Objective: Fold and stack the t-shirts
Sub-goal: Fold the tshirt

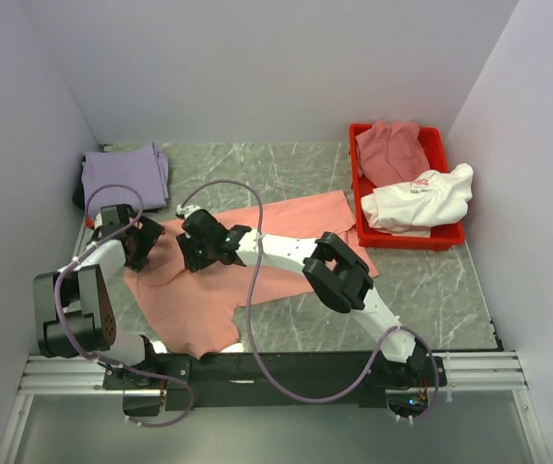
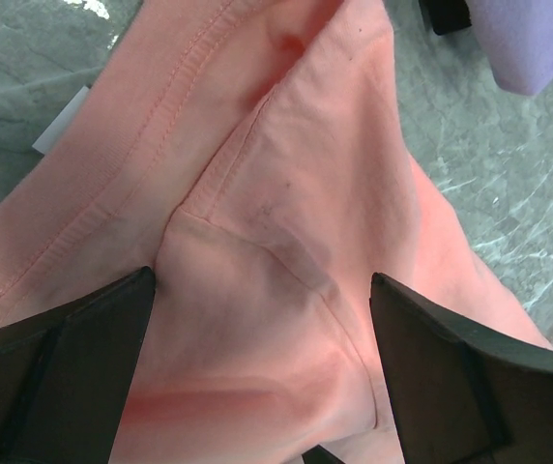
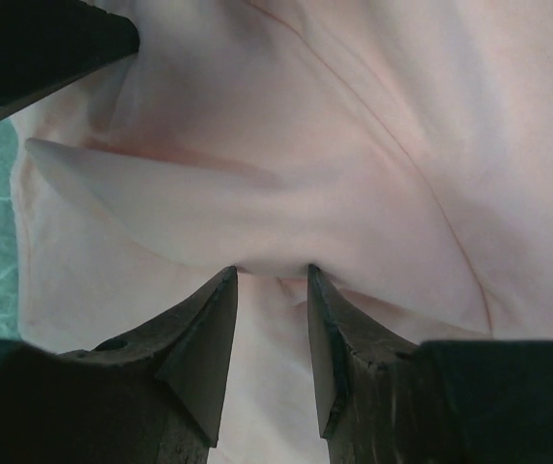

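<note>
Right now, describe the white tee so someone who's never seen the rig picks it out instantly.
Find the red plastic bin at the far right of the marble table. Two tees lie in it; the white tee is bunched at the near end, reaching over the right rim, in front of the dusty rose tee. It alone is white, with small red print.

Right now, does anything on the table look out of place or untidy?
The white t-shirt is crumpled in the red bin, one part hanging over its right rim. The salmon t-shirt lies askew and wrinkled on the table.
</note>
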Robot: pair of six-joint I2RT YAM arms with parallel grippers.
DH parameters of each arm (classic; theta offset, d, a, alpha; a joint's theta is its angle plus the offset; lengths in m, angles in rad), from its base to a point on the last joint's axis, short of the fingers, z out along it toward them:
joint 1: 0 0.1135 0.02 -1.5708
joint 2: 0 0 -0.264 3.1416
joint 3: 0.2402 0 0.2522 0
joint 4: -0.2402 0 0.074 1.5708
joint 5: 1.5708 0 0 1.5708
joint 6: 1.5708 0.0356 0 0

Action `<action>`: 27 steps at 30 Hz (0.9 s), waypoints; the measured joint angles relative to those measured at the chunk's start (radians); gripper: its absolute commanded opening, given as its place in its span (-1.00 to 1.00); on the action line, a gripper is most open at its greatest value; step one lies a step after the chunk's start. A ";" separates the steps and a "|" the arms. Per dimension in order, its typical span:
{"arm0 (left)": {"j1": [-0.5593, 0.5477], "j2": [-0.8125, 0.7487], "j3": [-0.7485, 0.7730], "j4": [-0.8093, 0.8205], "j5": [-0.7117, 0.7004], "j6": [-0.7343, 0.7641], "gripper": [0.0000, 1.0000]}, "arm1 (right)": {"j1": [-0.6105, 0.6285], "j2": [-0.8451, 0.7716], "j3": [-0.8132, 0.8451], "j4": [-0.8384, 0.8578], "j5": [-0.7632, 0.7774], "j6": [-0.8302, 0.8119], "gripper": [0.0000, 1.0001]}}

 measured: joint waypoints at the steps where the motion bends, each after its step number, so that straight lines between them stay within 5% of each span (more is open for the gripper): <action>1: 0.001 0.002 0.002 0.000 0.002 0.000 0.99 | 0.000 0.008 0.013 -0.006 0.003 0.000 -0.16; 27: 0.002 0.034 0.026 0.012 0.012 0.005 0.99 | 0.045 0.018 0.002 -0.055 0.133 -0.033 -0.17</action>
